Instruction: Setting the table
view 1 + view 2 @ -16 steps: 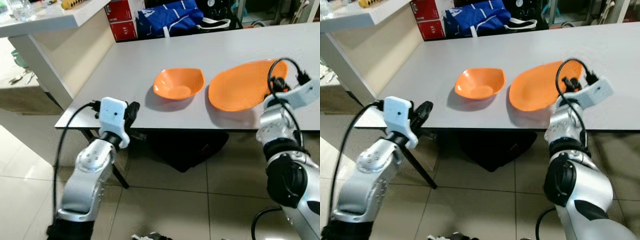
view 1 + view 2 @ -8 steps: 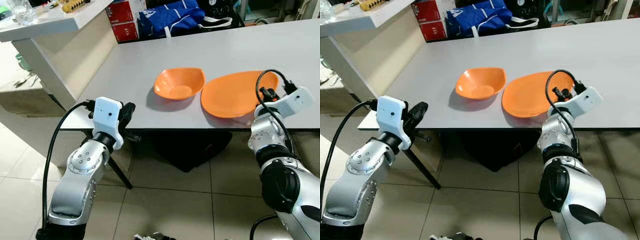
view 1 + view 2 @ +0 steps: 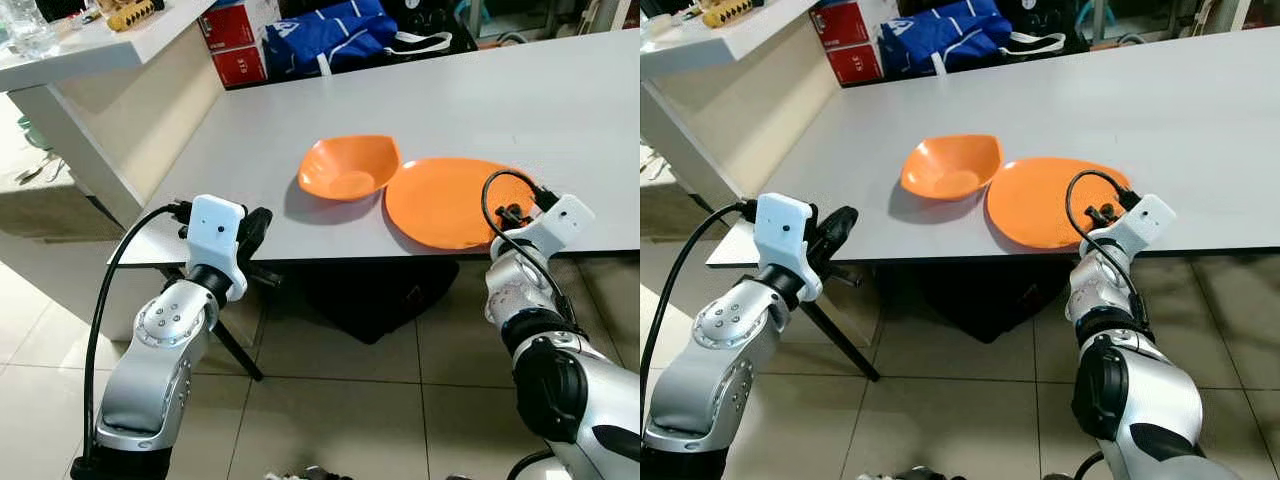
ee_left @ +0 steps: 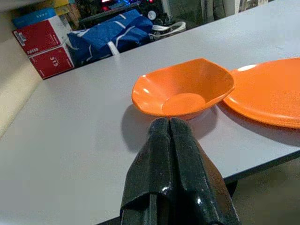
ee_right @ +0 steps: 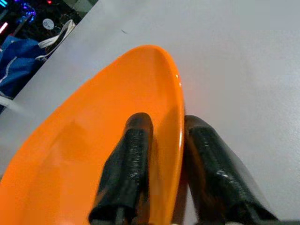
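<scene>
Grey counter (image 3: pixel 300 120) holds bowl (image 3: pixel 349 166); at its 3 o'clock, right gripper (image 5: pixel 164 159) straddles plate (image 3: pixel 450 202) rim. Left gripper (image 4: pixel 169 129) jaws closed, hovering at counter's edge.

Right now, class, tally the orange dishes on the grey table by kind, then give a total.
Orange bowl: 1
Orange plate: 1, its rim between the right gripper fingers
Total: 2
</scene>
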`<state>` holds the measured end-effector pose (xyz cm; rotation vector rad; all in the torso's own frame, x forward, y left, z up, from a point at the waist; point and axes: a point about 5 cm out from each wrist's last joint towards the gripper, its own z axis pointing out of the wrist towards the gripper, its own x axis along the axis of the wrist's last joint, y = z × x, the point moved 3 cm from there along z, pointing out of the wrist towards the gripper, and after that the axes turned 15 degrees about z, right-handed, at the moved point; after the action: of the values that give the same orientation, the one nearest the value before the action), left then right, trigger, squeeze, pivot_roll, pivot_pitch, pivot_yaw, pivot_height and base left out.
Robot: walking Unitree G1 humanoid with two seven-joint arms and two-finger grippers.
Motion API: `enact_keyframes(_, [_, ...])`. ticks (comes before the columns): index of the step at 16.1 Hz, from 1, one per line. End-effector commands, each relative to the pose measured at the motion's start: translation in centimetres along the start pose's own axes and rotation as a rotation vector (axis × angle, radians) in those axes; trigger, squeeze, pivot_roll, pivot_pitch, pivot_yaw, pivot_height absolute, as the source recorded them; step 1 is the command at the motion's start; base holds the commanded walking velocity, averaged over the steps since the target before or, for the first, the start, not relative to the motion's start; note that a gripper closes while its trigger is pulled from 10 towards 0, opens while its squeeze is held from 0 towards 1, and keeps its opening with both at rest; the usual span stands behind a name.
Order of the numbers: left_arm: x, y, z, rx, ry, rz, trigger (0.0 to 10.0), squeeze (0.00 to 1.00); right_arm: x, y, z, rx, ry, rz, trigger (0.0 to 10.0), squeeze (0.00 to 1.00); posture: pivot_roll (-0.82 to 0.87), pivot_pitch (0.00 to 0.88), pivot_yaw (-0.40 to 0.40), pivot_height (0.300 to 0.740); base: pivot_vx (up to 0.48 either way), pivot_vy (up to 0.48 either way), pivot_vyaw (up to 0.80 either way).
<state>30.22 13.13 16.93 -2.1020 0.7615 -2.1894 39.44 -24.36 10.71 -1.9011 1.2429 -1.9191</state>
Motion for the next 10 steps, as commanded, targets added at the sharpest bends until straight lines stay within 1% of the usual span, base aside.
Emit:
enact_keyframes(1, [0.1, -0.7, -0.3, 0.021, -0.002, 0.014, 10.0, 0.00, -0.7, -0.5, -0.2, 0.009, -0.019, -0.021, 10.0, 1.00, 0.01, 0.029, 0.248, 0.740, 0.000, 0.000, 0.00])
enact_keyframes(3, [0.2, -0.8, -0.3, 0.024, -0.002, 0.015, 10.0, 0.00, -0.6, -0.5, -0.2, 0.009, -0.004, -0.050, 10.0, 1.00, 0.01, 0.030, 0.245, 0.740, 0.000, 0.000, 0.00])
enact_keyframes(5, [0.2, -0.8, -0.3, 0.031, -0.003, 0.013, 10.0, 0.00, -0.5, -0.9, -0.2, 0.016, 0.013, -0.109, 10.0, 1.00, 0.01, 0.029, 0.244, 0.740, 0.000, 0.000, 0.00])
enact_keyframes(6, [0.2, -0.9, -0.3, 0.039, -0.002, 0.010, 10.0, 0.00, -0.3, -1.4, -0.3, 0.039, 0.035, -0.164, 10.0, 0.00, 0.01, 0.029, 0.242, 0.740, 0.000, 0.000, 0.00])
enact_keyframes(8, [0.2, -0.9, -0.3, 0.046, -0.001, 0.008, 10.0, 0.00, 0.1, -1.9, -0.2, 0.060, 0.065, -0.208, 10.0, 0.00, 0.01, 0.029, 0.239, 0.740, 0.000, 0.000, 0.00])
enact_keyframes(10, [0.1, -0.7, -0.3, 0.048, 0.000, 0.004, 10.0, 0.00, 1.5, -3.8, -0.3, 0.131, 0.170, -0.324, 10.0, 0.00, 0.00, 0.029, 0.235, 0.740, 0.000, 0.000, 0.00])
